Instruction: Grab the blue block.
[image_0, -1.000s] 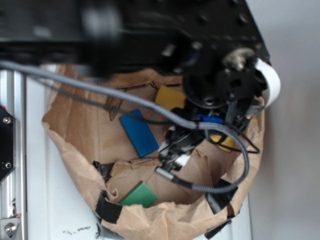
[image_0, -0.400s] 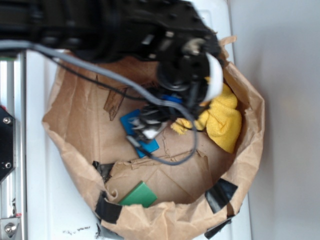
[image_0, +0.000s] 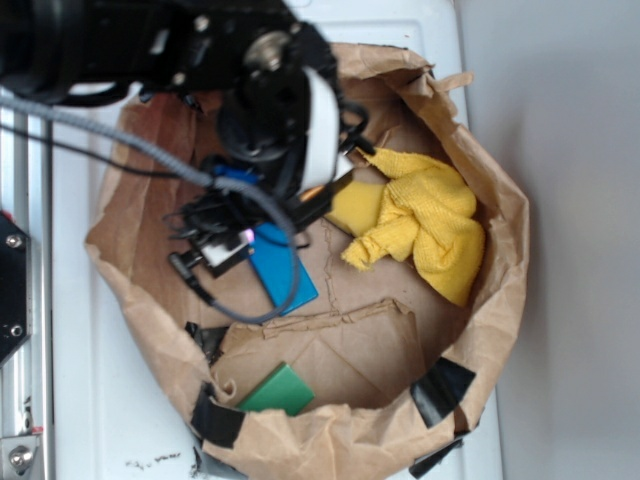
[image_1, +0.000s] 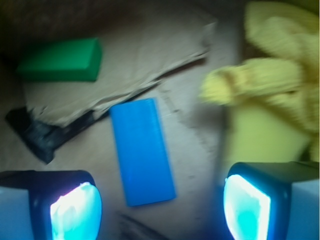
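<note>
Brown paper lines a bag (image_0: 500, 250) on the white tabletop (image_0: 90, 390). On its floor the blue block (image_1: 142, 150) lies flat, below the end effector (image_1: 160, 202), whose fingers stand wide apart, holding nothing. Nearby sit a green block (image_1: 60, 60) and yellow cloth (image_0: 425, 220).

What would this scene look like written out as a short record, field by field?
setting: brown paper bag with rolled-down rim, things lying inside
blue block: flat on the bag floor, untouched
gripper: open, above the block's near end, one finger to each side
green block: lies apart, beyond a torn paper flap
yellow cloth: bunched up, partly over a yellow sponge
black tape: patches on the bag's rim
task state: block not yet grasped
</note>
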